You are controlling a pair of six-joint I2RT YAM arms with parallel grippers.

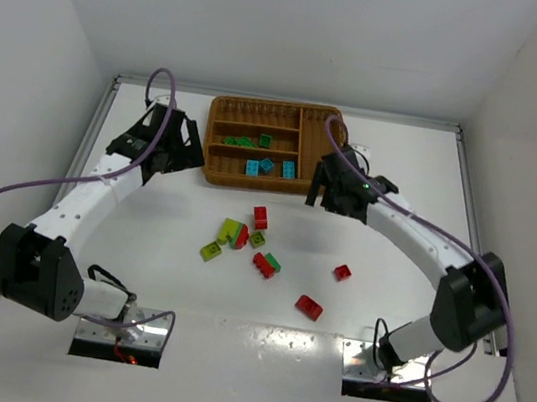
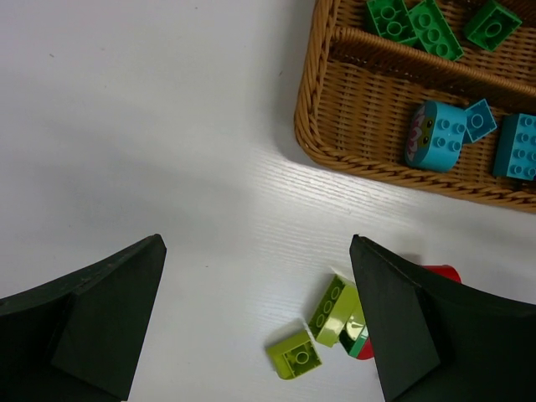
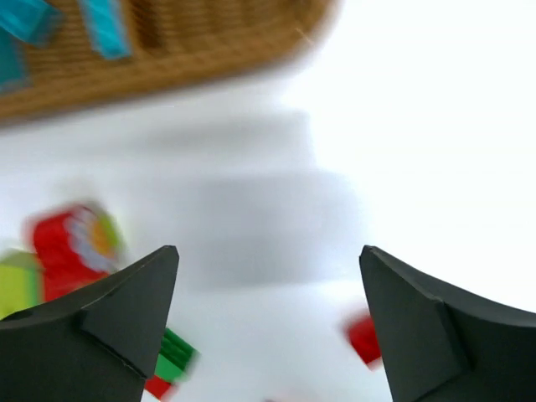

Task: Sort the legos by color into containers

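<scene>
The brown wicker tray (image 1: 215,168) stands at the back centre. Its middle slot holds dark green bricks (image 1: 247,141) and its near slot holds cyan bricks (image 1: 269,167). Loose bricks lie in front of it: a red one (image 1: 260,217), lime ones (image 1: 231,230) (image 1: 211,250), a green-and-red pair (image 1: 264,263), and red ones (image 1: 342,272) (image 1: 308,307). My left gripper (image 1: 180,147) is open and empty left of the tray. In its wrist view the gripper (image 2: 257,247) hangs above bare table, with lime bricks (image 2: 295,354) near its right finger. My right gripper (image 1: 325,191) is open and empty by the tray's near right corner; its view (image 3: 268,251) is blurred.
White walls close in the table on the left, back and right. The tray's top slot and its upright right slot (image 1: 313,142) look empty. The tray's corner (image 2: 318,134) shows in the left wrist view, and its edge (image 3: 167,50) in the right wrist view.
</scene>
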